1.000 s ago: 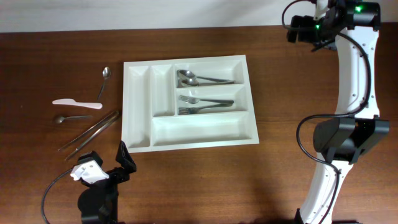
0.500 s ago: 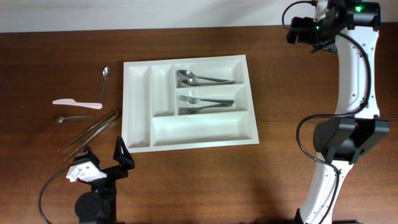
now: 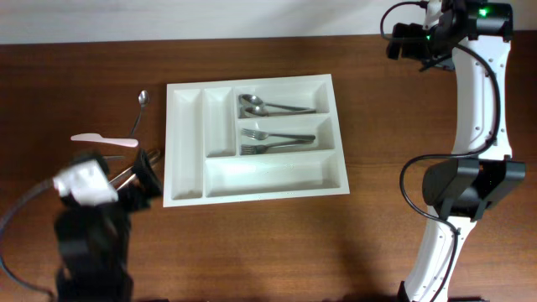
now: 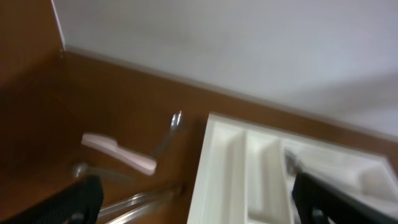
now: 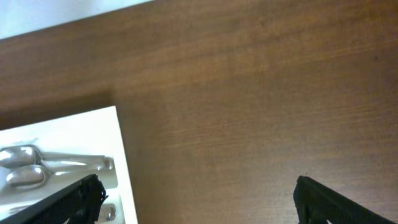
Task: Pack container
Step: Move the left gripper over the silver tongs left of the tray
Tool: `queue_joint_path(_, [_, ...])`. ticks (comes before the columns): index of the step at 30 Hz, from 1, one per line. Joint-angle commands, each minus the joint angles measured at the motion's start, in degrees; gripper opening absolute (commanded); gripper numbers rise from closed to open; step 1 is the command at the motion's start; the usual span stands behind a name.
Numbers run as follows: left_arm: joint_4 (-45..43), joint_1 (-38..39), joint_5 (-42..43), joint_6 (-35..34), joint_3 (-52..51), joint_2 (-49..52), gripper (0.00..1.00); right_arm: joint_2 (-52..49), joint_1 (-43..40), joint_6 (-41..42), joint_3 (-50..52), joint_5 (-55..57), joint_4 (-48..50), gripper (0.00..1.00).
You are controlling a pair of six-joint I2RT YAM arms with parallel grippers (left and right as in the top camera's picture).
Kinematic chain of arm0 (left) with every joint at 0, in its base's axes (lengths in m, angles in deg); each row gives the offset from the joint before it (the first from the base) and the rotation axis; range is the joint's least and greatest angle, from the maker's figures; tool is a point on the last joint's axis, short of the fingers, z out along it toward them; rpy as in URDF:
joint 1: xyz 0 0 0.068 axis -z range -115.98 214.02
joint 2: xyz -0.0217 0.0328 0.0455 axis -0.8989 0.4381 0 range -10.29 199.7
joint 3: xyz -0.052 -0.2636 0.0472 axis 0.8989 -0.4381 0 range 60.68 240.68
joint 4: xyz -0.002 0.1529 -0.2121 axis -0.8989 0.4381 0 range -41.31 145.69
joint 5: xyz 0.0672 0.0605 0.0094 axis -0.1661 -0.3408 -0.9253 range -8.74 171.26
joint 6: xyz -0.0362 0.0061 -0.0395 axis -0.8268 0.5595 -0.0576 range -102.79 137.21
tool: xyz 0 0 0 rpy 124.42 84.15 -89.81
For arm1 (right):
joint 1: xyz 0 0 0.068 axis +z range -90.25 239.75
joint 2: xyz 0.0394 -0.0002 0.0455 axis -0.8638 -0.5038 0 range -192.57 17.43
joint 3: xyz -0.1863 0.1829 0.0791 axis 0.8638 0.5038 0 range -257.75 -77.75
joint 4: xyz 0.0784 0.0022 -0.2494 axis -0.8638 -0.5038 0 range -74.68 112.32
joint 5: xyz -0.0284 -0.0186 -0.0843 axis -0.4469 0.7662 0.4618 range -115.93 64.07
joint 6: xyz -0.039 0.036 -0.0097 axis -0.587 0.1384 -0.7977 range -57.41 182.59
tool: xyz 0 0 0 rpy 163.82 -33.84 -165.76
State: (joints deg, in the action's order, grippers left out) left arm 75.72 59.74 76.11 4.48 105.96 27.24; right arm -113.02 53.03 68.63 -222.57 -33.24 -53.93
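White cutlery tray (image 3: pixel 264 174) lay flat mid-table on the dark wooden table (image 3: pixel 377 126), long side running 9 to 3. It had five compartments: two narrow ones on the 9 o'clock side and three wide ones toward 3 and 6. The wide compartment at 12 held two spoons (image 3: pixel 267 106), bowls toward 9. The one below it held forks (image 3: pixel 273 141), tines toward 9.

Loose items sat at the tray's 9 o'clock. There were two spoons and a white plastic knife (image 3: pixel 102 140) just beside the farther spoon's handle end. Metal tongs (image 3: pixel 148 158) lay just beside the tray's 8 o'clock corner, mostly hidden under the left arm.

Left pincer (image 4: pixel 198 200) hung at the tray's 8 o'clock, over the tongs, blurred from overhead. Its wrist view showed the fingers (image 4: pixel 81 199) spread wide, released, gripping nothing, with the knife, the two loose spoons and the tray's 9 o'clock edge ahead of them.

Right pincer (image 5: pixel 199 196) was at the tray's 1 o'clock, well apart from it, near the far table edge. It was also released, fingers wide over bare wood. The tray corner with the spoons showed at 8 o'clock in its wrist view.
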Motion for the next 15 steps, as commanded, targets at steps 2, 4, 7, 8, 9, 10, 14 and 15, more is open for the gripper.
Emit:
queue_joint_path(2, [12.83,-0.28,0.81,1.77,18.34,19.5,0.99,-0.24,-0.07,0.26,0.31,0.31,-0.04,0.99])
queue_joint_path(4, [18.14,-0.28,3.5,1.79,24.74,25.92,0.99,-0.24,-0.07,0.26,0.31,0.31,-0.04,0.99])
queue_joint_path(7, [22.38,-0.28,8.61,1.75,30.6,33.14,0.99,-0.24,-0.07,0.26,0.31,0.31,-0.04,0.99])
queue_joint_path(8, [23.5,-0.28,10.78,1.75,31.41,34.75,0.99,-0.24,-0.07,0.26,0.31,0.31,-0.04,0.99])
queue_joint_path(9, [24.33,-0.28,12.92,1.75,31.78,36.24,0.99,-0.24,-0.07,0.26,0.31,0.31,-0.04,0.99])
queue_joint_path(10, [24.83,-0.28,13.97,1.77,31.76,37.33,0.99,-0.24,-0.07,0.26,0.31,0.31,-0.04,0.99])
queue_joint_path(14, [26.71,-0.28,14.36,5.46,31.76,40.54,0.99,-0.24,-0.07,0.26,0.31,0.31,-0.04,0.99])
queue_joint_path(15, [26.91,-0.31,13.7,8.76,31.76,41.22,1.0,-0.24,-0.07,0.26,0.31,0.31,-0.04,0.99])
